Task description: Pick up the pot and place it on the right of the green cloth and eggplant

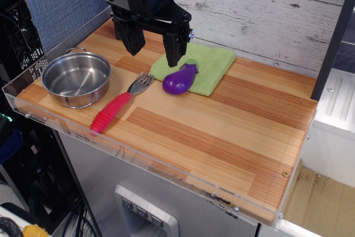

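The shiny steel pot (76,78) sits upright at the left end of the wooden table, its two wire handles at the front and back. The light green cloth (202,65) lies flat at the back middle. The purple eggplant (180,79) lies on the middle of the cloth's front edge, half over it. My black gripper (153,48) hangs open and empty above the table between the pot and the cloth, just left of the cloth's back edge. Its two fingers point down, wide apart.
A fork with a red ribbed handle (117,109) lies between the pot and the eggplant. A clear plastic rim (138,162) runs along the table's front and left edges. A plank wall stands behind. Bare wood (260,120) lies right of the cloth.
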